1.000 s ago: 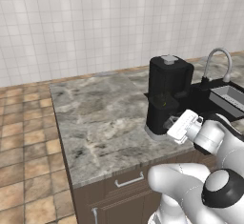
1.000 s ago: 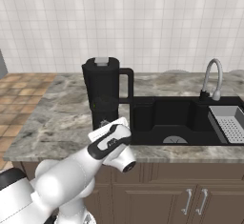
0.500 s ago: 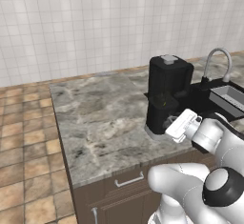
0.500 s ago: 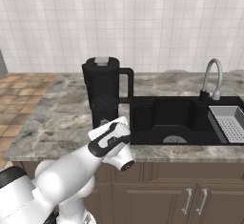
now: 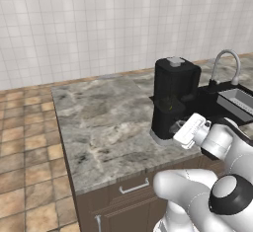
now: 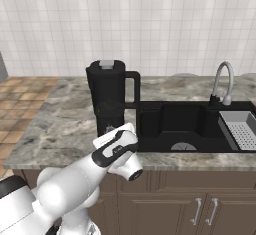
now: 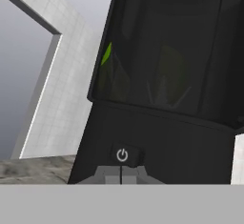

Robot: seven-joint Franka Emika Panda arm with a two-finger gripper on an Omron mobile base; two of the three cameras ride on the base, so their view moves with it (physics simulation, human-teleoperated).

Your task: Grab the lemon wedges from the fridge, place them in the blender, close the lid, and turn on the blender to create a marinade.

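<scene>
Blender (image 5: 170,100) base, shut pincer (image 7: 121,174) apparently touching

Fingertips of the white arm's two-finger gripper (image 7: 121,175) are in sight near the hand view's bottom, partly in sight beside the white hand in the left base view, and hidden behind it in the right one. Yellow-green lemon wedges (image 7: 110,68) are dim, blurred shapes behind the black dark-tinted blender jar (image 5: 174,95); count unclear. Grey dish rack (image 6: 242,133) in the black sink is cut by the right edge.
</scene>
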